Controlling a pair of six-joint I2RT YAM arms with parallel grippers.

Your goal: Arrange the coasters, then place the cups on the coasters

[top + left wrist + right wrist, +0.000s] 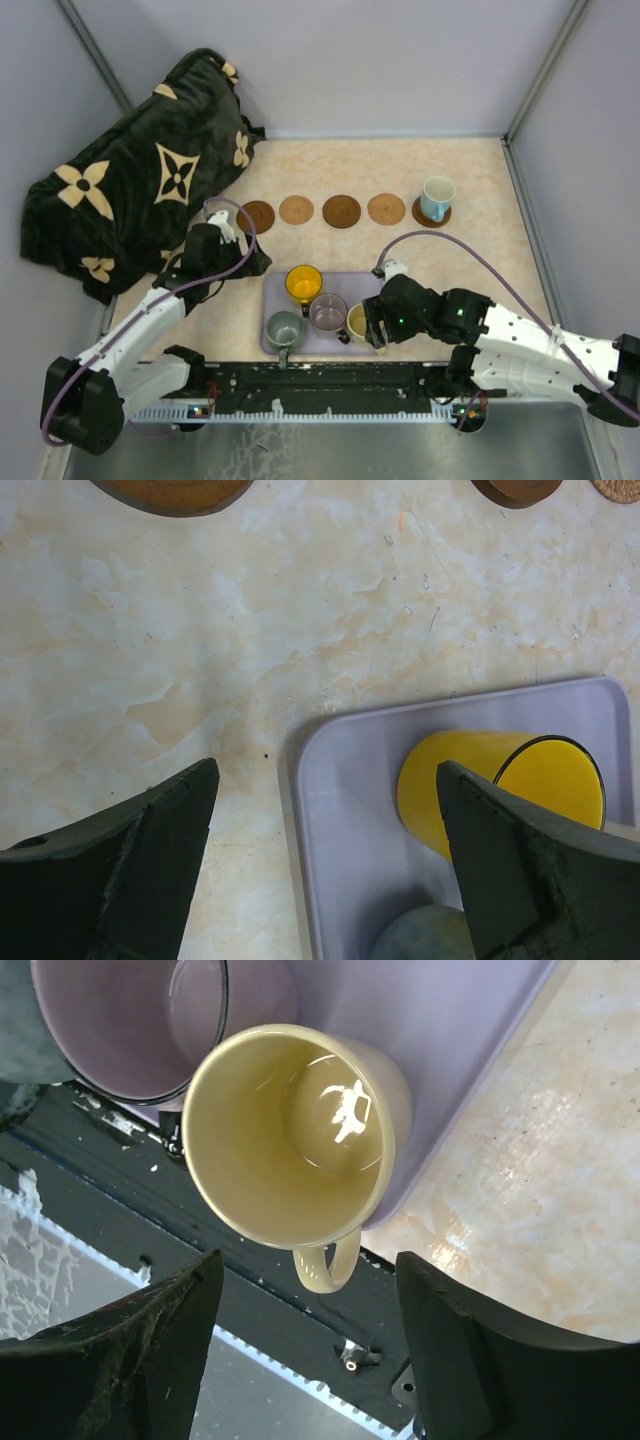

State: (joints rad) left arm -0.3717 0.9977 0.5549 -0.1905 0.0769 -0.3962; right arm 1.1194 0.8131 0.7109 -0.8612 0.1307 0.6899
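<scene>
A row of coasters crosses the table: dark brown (258,215), tan (296,210), dark brown (341,211), tan (386,209). On a further dark coaster (431,216) stands the white and blue cup (437,197). The lavender tray (350,285) holds the yellow-orange cup (303,283), mauve cup (327,311), grey-green cup (284,329) and cream-yellow cup (357,321). My left gripper (325,770) is open, above the table just off the tray's back left corner. My right gripper (310,1260) is open, with the handle of the cream-yellow cup (290,1130) between its fingertips, untouched.
A black cloth with tan flower patterns (140,180) lies heaped at the back left, close to the left arm. Grey walls enclose the table on three sides. The tray's near edge (450,1020) stops just short of the black rail (330,378) at the table's front.
</scene>
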